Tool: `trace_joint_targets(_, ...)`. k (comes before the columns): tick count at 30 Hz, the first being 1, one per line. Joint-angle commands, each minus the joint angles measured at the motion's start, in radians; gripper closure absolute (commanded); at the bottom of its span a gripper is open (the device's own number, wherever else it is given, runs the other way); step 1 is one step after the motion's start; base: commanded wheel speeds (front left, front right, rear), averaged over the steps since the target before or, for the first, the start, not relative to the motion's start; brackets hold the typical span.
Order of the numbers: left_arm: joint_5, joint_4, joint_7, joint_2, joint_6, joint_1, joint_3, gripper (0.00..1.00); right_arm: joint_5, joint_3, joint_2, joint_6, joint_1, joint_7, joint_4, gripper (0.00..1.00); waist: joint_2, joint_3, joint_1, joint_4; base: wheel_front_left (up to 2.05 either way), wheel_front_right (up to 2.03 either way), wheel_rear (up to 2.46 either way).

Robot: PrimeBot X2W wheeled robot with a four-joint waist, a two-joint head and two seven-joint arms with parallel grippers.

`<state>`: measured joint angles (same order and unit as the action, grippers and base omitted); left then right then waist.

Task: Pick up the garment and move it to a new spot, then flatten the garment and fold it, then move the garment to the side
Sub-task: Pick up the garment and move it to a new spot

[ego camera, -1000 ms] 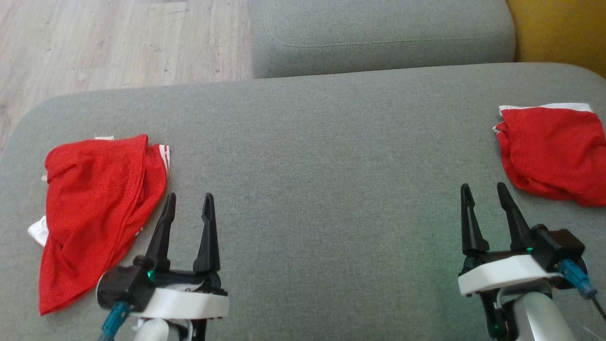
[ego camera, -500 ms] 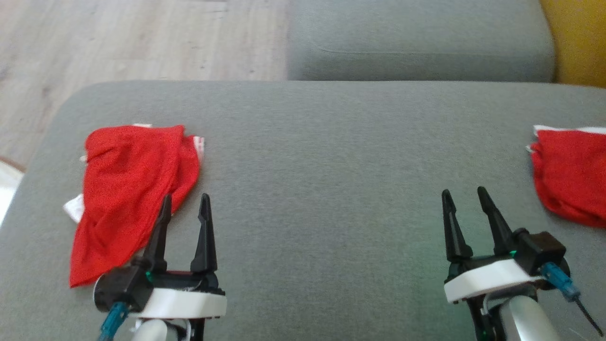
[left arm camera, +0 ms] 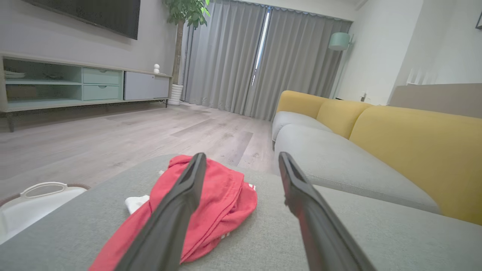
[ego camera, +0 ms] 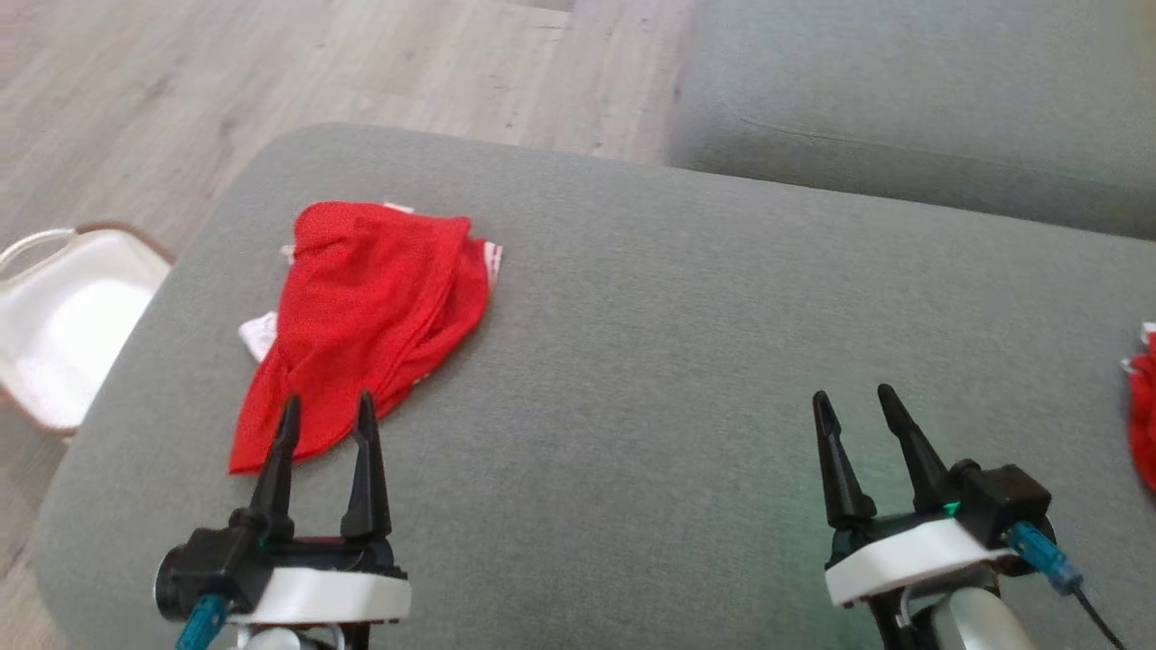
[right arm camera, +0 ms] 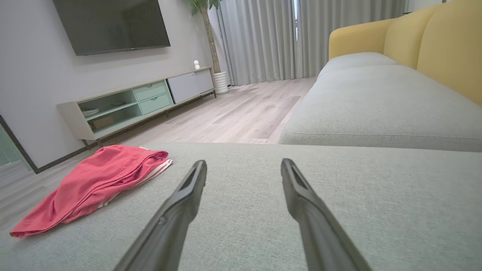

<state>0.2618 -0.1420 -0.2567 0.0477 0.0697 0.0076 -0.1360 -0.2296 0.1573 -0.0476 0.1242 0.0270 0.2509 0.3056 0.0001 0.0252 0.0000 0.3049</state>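
While my left pincer (ego camera: 328, 397) and right pincer (ego camera: 851, 392) hang open, empty, red garment (ego camera: 370, 307) lies crumpled left-centre of frame on grey cushion (ego camera: 632, 361); I'd pinch its near bunched edge deep.

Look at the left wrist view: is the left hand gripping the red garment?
No, the left hand has its fingers wide apart, and the red garment lies slack on the grey cushion, unpinched.

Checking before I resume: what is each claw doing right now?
Left claw: open, empty, pointing at the red garment.
Right claw: open, empty, over the grey cushion.
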Motion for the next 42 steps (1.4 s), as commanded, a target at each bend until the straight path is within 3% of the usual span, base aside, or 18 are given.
trace_joint_targets(1,-0.008,0.029,-0.005,0.003,-0.003,-0.029,0.033,0.0,-0.005,0.025,-0.003,0.007,0.023,0.011,-0.03,0.0,-0.0001,0.002,0.0,0.018,0.0,0.0,0.0)
trace_joint_targets(7,-0.012,0.034,-0.005,0.003,-0.003,-0.031,0.078,0.0,-0.016,0.039,-0.003,0.007,0.024,0.011,-0.032,0.0,-0.0001,-0.008,0.0,0.039,0.0,0.0,0.0)
trace_joint_targets(13,-0.038,0.039,-0.005,0.006,0.015,-0.079,0.141,0.0,-0.001,0.029,-0.003,0.007,0.051,0.011,-0.038,0.0,-0.0001,-0.063,0.0,0.017,0.0,0.0,0.0)
trace_joint_targets(20,-0.052,-0.073,0.003,0.098,0.046,-0.257,0.168,0.0,0.044,-0.013,-0.003,0.007,0.093,0.011,-0.056,0.0,-0.0001,-0.16,0.0,-0.024,0.0,0.0,0.0)
trace_joint_targets(26,-0.053,-0.201,0.119,0.22,0.058,-0.477,0.111,0.0,0.077,-0.049,-0.003,0.007,0.14,0.011,-0.08,0.0,-0.0001,-0.238,0.0,-0.059,0.0,0.0,0.0)
trace_joint_targets(31,-0.051,-0.365,0.285,0.292,0.06,-0.627,0.046,0.0,0.102,-0.073,-0.003,0.007,0.181,0.011,-0.11,0.0,-0.0001,-0.29,0.0,-0.085,0.0,0.0,0.0)
trace_joint_targets(42,-0.003,-0.651,0.427,0.346,0.059,-0.767,-0.04,0.0,0.119,-0.064,-0.003,0.007,0.222,0.011,-0.178,0.0,-0.0001,-0.352,0.0,-0.136,0.0,0.0,0.0)
